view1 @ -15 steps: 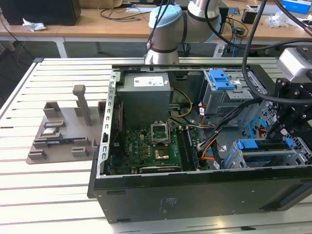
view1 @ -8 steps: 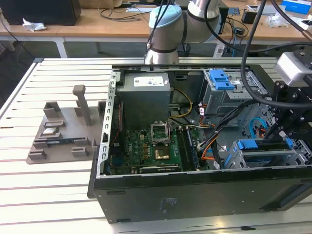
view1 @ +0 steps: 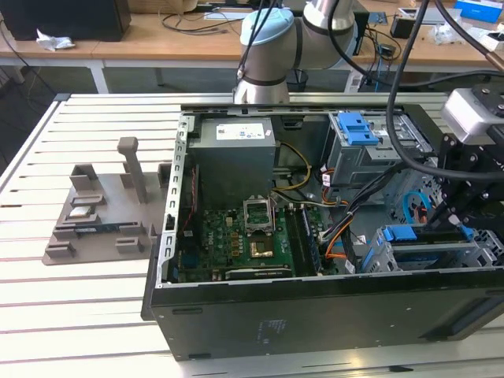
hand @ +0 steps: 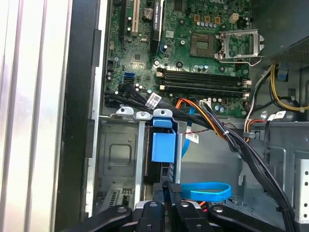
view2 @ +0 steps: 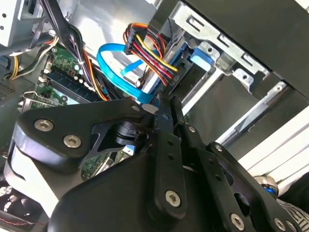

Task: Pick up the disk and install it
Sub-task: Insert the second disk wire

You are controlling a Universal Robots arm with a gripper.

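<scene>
While the gripper (hand: 169, 186) sits low inside the open computer case (view1: 236, 315), its black fingers (view2: 166, 116) look pressed together on the end of the disk (hand: 163, 162), though the contact itself is partly hidden. The disk stands on edge in the metal drive cage (hand: 120, 159), blue rail showing, close to the case's front corner. Risk, as I judge it: a slight tilt could jam the disk in the cage, or the fingers could snag the blue data cable (hand: 207, 192) and wire bundle (view2: 149, 46) just beside them.
</scene>
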